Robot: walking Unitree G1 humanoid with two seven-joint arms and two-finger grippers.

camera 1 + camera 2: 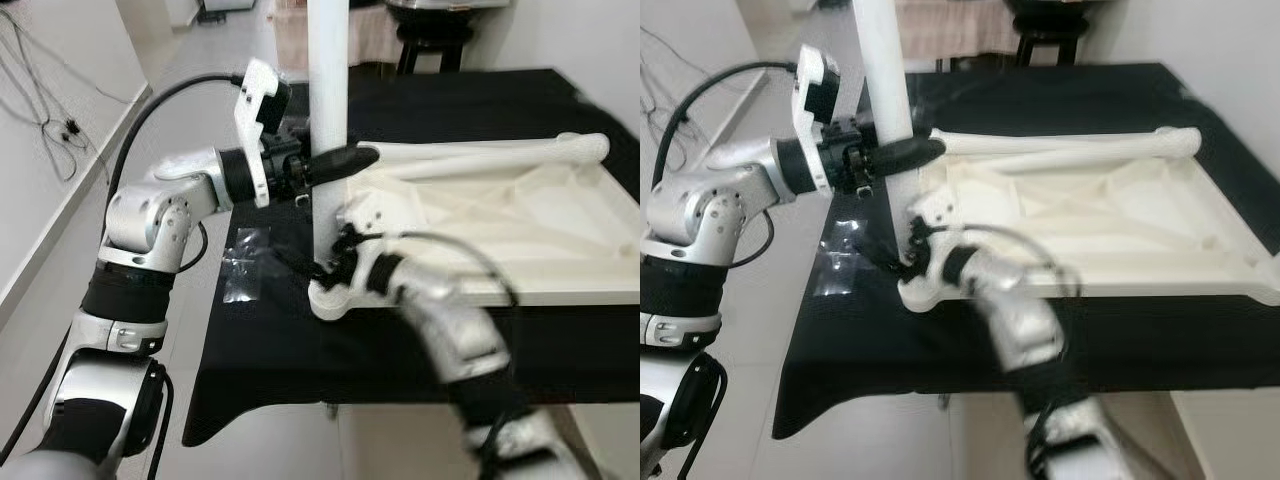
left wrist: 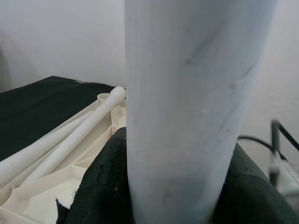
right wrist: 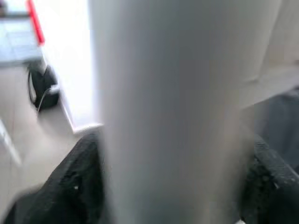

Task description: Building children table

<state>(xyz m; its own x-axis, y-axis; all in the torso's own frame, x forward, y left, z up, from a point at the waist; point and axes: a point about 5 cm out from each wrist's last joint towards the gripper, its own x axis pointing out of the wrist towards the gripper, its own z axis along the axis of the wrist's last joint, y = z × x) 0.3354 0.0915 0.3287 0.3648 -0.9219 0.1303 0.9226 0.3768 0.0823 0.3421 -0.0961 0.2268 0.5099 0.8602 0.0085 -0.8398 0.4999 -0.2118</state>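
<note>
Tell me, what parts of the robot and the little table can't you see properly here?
- Upright table leg: its top is cut off by the left eye view's upper edge.
- Leg's foot in the tabletop's corner socket: hidden by the right gripper.
- Right arm: blurred in both eye views.
- Right wrist view: blurred, with the leg close up.
- Left gripper: its far finger is hidden behind the leg.

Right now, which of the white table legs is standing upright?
The leg at the tabletop's near-left corner, held by the left gripper, with the right gripper open around it; the other legs lie flat on the upturned tabletop.
</note>
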